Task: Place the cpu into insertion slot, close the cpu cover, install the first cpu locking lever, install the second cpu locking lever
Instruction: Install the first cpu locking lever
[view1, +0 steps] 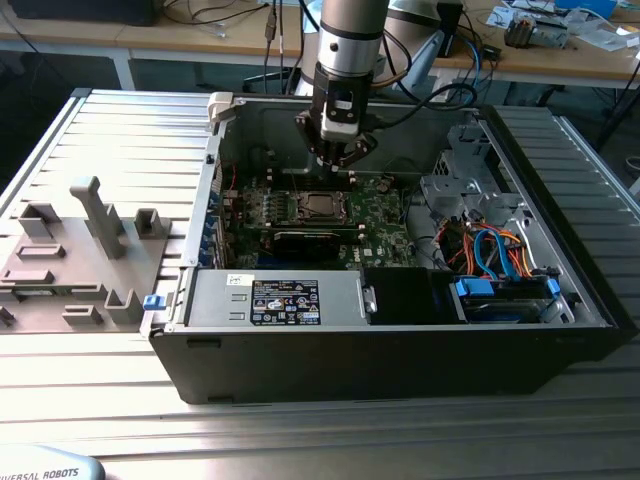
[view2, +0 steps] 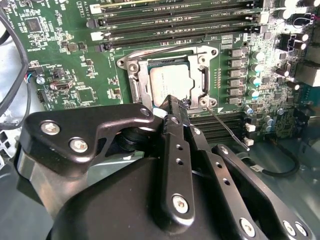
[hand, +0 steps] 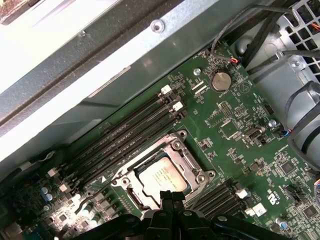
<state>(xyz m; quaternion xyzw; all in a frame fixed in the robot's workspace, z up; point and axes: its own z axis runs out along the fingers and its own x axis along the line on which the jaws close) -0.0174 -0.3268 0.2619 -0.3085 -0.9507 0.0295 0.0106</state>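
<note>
The cpu (view2: 170, 84) lies flat in the insertion slot (view2: 136, 89) on the green board, its silvery top showing (hand: 162, 175). The cpu cover (view2: 204, 80) lies down over it as a metal frame (hand: 176, 150). One thin wire lever (view2: 227, 131) sticks out slantwise from a socket corner. Another lever (view2: 160, 50) runs along the socket's far edge. My gripper (view2: 174, 102) hovers at the socket's edge with its black fingers (hand: 170, 196) together and nothing between them. In the exterior view the gripper (view1: 337, 163) hangs just behind the socket (view1: 320, 206).
The board sits inside an open computer case (view1: 560, 330) on a ribbed metal table. Long black memory slots (view2: 175, 22) flank the socket. Cables and a drive bay (view1: 500, 270) fill the exterior view's right. A grey fixture (view1: 95, 220) stands on the exterior view's left.
</note>
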